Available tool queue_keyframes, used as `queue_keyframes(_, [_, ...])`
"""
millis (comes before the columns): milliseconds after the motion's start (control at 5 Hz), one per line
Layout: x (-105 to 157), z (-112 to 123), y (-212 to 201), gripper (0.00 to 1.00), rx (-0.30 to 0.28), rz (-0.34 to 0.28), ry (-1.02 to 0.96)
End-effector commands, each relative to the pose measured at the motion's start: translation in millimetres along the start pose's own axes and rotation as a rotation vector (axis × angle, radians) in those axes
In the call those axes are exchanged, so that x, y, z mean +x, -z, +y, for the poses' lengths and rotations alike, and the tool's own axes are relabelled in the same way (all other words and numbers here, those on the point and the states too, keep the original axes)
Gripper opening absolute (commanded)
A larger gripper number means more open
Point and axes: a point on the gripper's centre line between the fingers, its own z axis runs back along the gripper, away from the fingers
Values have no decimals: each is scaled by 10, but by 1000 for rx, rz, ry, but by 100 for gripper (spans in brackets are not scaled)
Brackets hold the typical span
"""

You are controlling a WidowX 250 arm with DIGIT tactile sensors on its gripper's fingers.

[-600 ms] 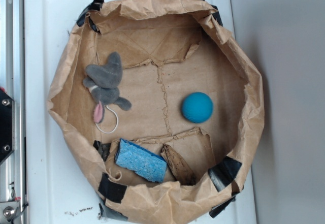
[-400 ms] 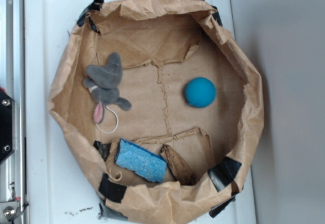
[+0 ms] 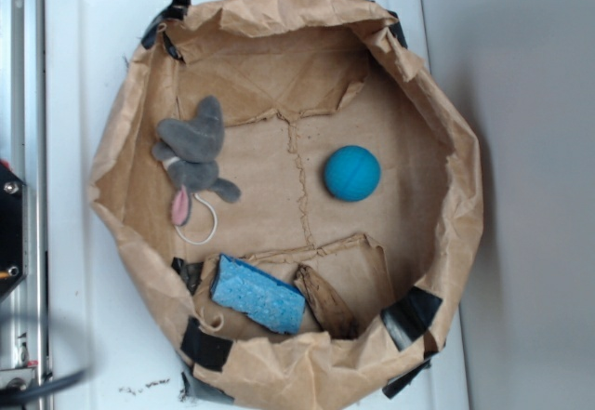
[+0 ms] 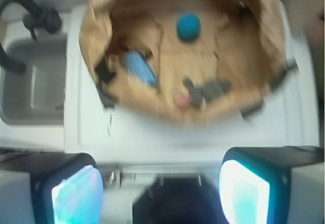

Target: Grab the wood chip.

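The wood chip (image 3: 327, 302) lies flat on the floor of the brown paper bag (image 3: 437, 131), near the bag's lower wall in the exterior view, slanted, with its upper end just beside the blue sponge (image 3: 257, 294) and a torn paper flap (image 3: 358, 266) on its other side. Across the last 3 exterior pictures it has not shifted at all, and neither has the sponge.

What has moved is the blue ball (image 3: 352, 173): it sat lower and further right 0.6 s ago, rolled up toward the wall, and now rests closer to the centre seam, well apart from the chip. The grey toy mouse (image 3: 192, 156) is unchanged. A dark blurred cable or arm part (image 3: 42, 387) has come into the bottom-left corner of the exterior view, which suggests the arm is in motion; the smeared wrist picture agrees.

The hand (image 4: 160, 193) is spread wide, both pads apart and nothing between them, and it hangs outside the bag over the white bench (image 3: 84, 75). In the wrist view the chip is too blurred to pick out. My judgement: the approach has barely begun, and the rolling ball is no obstacle where it now lies.
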Motion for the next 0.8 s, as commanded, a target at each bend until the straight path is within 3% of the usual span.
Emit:
queue_keyframes(0, [503, -73, 52, 100, 54, -98, -33])
queue_keyframes(400, [503, -73, 52, 100, 54, -98, -33])
queue_keyframes(600, [467, -79, 376, 100, 50, -244, 110])
